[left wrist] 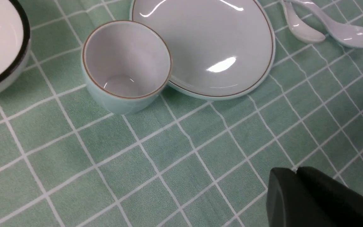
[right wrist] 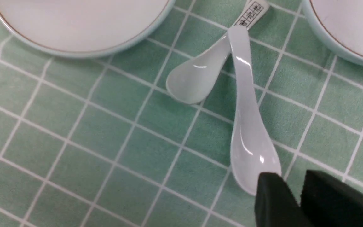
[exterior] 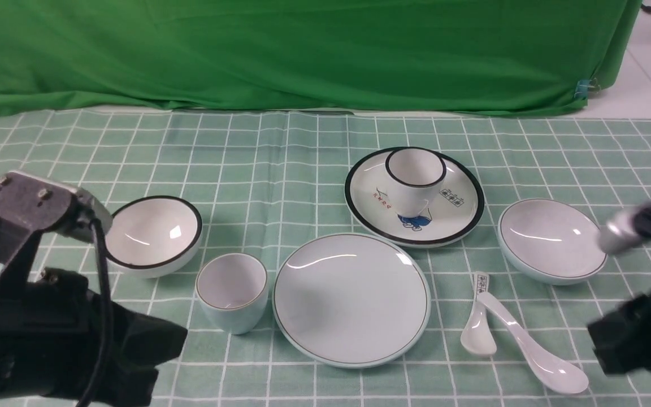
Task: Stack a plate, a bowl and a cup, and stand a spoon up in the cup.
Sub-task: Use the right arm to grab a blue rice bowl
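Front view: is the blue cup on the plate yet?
No, the cup stands beside the plate, not on it.

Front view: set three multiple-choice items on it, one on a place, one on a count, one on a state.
1. The black-rimmed cup stands:
A) on the picture plate
B) inside a bowl
C) held in the air

2. Spoons lying on the cloth:
A) one
B) two
C) four

3. The pale blue cup is:
A) upright and empty
B) tipped over
C) holding a spoon

Answers:
1 A: its foot rests on the plate's picture.
2 B: the plain spoon and the printed spoon cross at their handles.
3 A: its rim faces up and its white inside is bare.
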